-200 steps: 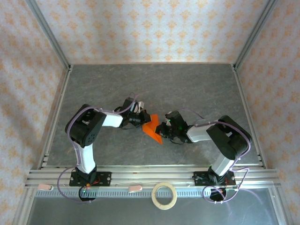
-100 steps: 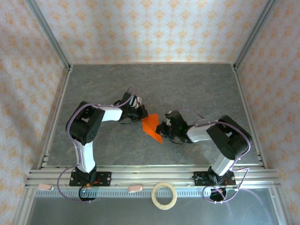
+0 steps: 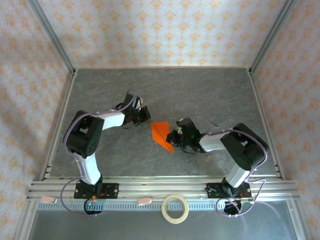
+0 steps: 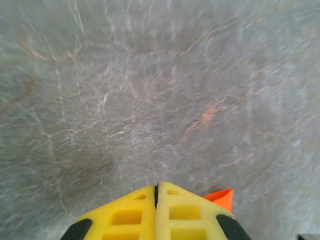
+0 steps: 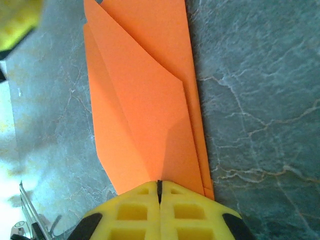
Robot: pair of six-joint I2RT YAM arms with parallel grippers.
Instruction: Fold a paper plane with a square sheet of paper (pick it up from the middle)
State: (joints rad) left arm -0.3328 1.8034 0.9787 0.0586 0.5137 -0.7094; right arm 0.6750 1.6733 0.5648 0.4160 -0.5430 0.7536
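The bright orange paper plane lies flat on the grey table as a folded, pointed shape with layered flaps. My right gripper is shut, its yellow fingertips set down on the paper's near end, and nothing shows pinched between the jaws. My left gripper is also shut and empty, standing apart from the paper up and to its left. In the left wrist view its yellow fingers hang over bare table, with one orange corner of the paper peeking out beside them.
A pale tape ring lies on the metal rail in front of the arm bases. Patterned walls and aluminium posts close in the grey tabletop on three sides.
My left gripper has drawn back from the paper's left edge, up and to the left, and no longer touches it. The right gripper and the paper have stayed put.
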